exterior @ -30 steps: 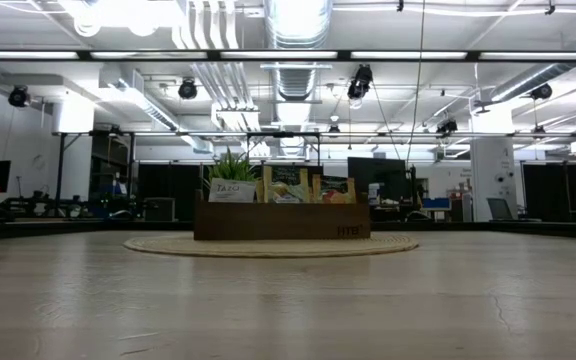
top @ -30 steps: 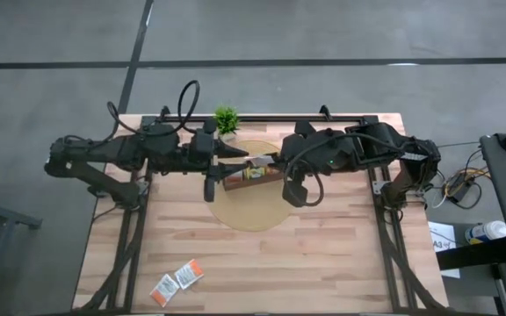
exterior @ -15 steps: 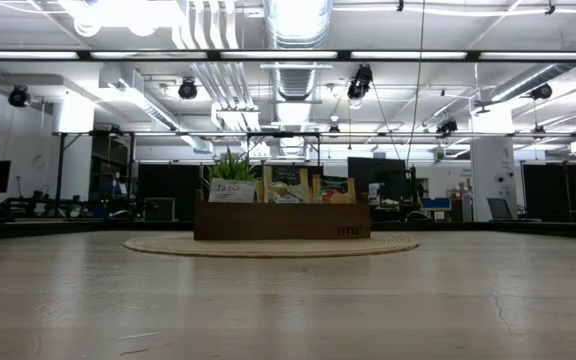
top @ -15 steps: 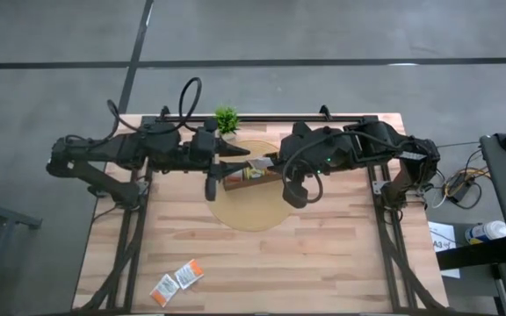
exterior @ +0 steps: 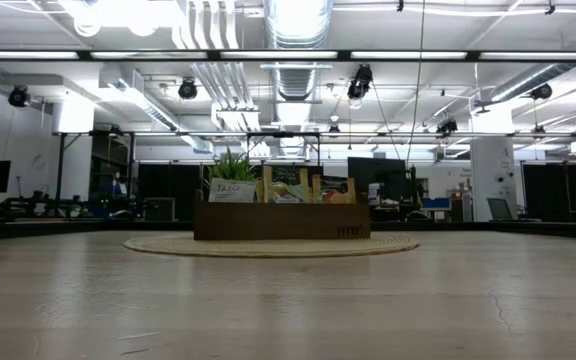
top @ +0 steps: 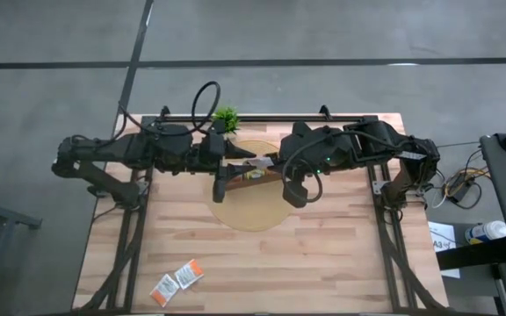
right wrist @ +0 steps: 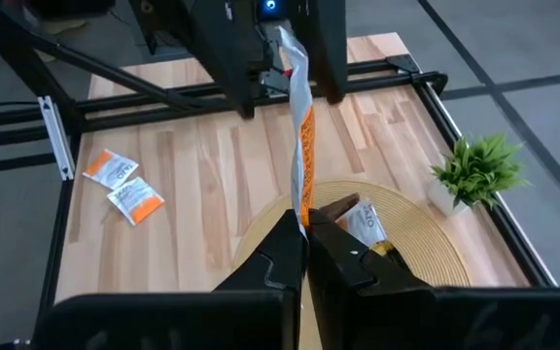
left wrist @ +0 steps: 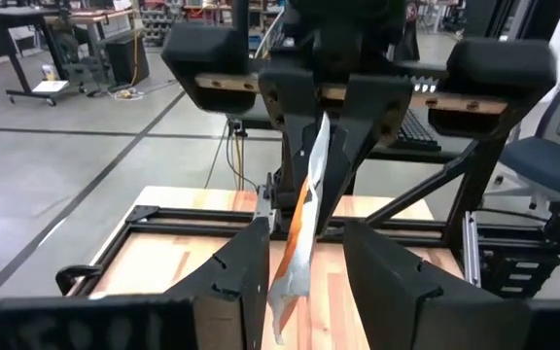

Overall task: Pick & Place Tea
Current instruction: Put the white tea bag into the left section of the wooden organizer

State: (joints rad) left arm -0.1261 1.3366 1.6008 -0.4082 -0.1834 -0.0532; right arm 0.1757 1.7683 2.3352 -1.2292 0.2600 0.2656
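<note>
Your right gripper (right wrist: 304,238) is clamped on a white-and-orange sachet (right wrist: 302,146), held edge-on above the tray (top: 255,178). Your left gripper (left wrist: 304,277) stands apart around its free end. Close squarely on the paper before the right lets go.

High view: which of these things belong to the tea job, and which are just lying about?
Part of the job: white-and-orange sachet, pinched by the right gripper and reaching between the fingers of the open left gripper; two loose sachets on the bare wood; brown tray holding more sachets.
Just lying about: potted plant; round mat under the tray.
</note>
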